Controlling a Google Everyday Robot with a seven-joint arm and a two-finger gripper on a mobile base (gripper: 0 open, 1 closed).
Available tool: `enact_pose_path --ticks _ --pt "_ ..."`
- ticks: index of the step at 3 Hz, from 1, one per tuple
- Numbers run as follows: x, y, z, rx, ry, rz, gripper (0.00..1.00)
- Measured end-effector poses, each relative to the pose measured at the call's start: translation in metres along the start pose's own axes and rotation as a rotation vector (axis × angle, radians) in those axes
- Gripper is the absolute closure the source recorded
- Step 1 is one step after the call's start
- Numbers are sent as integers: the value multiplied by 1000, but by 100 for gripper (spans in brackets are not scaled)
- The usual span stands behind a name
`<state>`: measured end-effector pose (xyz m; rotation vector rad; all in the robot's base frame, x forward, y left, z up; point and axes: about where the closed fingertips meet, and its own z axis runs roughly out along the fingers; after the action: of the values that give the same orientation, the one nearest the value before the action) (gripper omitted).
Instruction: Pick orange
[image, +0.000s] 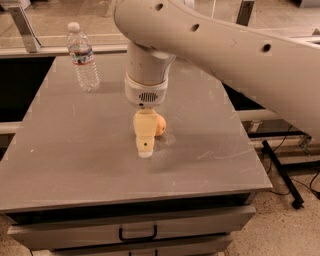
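Camera view: the gripper (145, 146) hangs low over the middle of the grey table (75, 150), the orange (160, 126) just behind it and partly hidden; it is not clamped on the fruit, though whether it is spread I cannot tell. A nudge off-centre could send the round fruit rolling. The water bottle (83, 57) stands well apart, far left, blocking nothing.

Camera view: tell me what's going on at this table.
The robot's arm hangs over the grey table, with its gripper low at the middle of the tabletop. The orange sits right behind the gripper, partly hidden by it, and appears to be down on the table. The orange is not gripped; whether the gripper is open cannot be told. A water bottle stands upright near the far left corner, untouched.
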<state>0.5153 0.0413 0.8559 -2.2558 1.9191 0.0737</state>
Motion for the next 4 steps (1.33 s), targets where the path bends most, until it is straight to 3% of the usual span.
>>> enact_pose_path --ticks 2,4 --pt "20 -22 10 -19 60 -27 0" --pt "34 -27 28 -46 99 -53 0"
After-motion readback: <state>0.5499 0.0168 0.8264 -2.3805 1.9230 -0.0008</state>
